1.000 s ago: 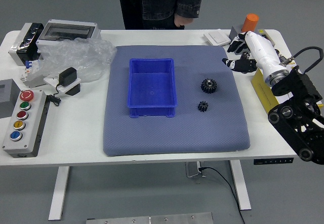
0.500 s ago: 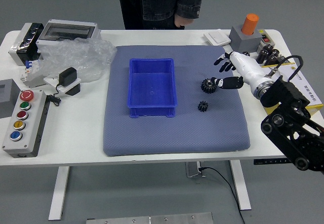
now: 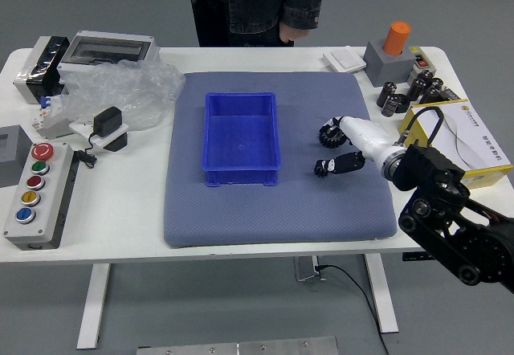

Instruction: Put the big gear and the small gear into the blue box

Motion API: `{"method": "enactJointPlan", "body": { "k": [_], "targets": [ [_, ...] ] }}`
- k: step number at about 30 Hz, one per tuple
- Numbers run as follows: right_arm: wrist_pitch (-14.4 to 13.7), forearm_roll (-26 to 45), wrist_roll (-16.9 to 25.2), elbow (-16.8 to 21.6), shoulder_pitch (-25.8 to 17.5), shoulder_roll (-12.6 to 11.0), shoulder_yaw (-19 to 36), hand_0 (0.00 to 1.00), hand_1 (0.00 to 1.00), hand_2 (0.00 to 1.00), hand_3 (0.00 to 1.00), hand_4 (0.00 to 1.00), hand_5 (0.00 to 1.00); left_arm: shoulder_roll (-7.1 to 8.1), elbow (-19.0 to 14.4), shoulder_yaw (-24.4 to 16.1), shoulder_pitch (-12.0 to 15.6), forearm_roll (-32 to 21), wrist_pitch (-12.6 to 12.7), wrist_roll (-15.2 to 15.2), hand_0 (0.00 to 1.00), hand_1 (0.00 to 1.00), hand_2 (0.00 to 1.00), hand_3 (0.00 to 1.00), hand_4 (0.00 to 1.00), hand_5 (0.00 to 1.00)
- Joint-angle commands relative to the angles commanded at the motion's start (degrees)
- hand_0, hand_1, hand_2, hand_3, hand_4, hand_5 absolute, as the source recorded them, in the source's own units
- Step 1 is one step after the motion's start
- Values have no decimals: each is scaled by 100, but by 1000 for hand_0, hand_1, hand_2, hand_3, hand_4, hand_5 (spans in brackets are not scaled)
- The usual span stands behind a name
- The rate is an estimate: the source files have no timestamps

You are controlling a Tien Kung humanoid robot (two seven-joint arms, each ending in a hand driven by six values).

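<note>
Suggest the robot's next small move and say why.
Probably bring the thumb of the right hand in toward the big gear: its fingers overlap that gear, while the thumb points at the small gear, and both lie outside the blue box.

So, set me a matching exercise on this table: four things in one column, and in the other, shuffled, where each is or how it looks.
Things:
1. big gear
2. blue box
3. orange cylinder
4. plastic bag

Places and states:
A. upright on a gray block
B. see-through and crumpled
C. on the mat, with nothing in it
D. on the mat, close to the robot's right hand

Right pairs: 1-D, 2-C, 3-A, 4-B
</note>
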Motion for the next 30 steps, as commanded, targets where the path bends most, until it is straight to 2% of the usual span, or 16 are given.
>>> {"method": "enactJointPlan", "body": {
  "k": [1,6,7,30],
  "targets": [
    [-11,-15,2,-15,6,3,-49,591,609,708,738,836,278,1,0,2,1,0,0,1,731,681,709,705,432,23],
    [-97,-130,51,-105,57,14,-251,591,609,708,738,836,278,4,0,3,-1,7,0,3,731,681,709,705,432,23],
    [-115,-164,66,-133,69,18,-288,595,600,676,685,811,304,4,0,3,-2,7,-1,3,731,681,709,706,432,23],
    [-384,-296,346,-621,172,167,-493,600,589,641,652,798,328,-10,0,-5,-3,2,1,7,731,681,708,707,434,22]
  ]
}}
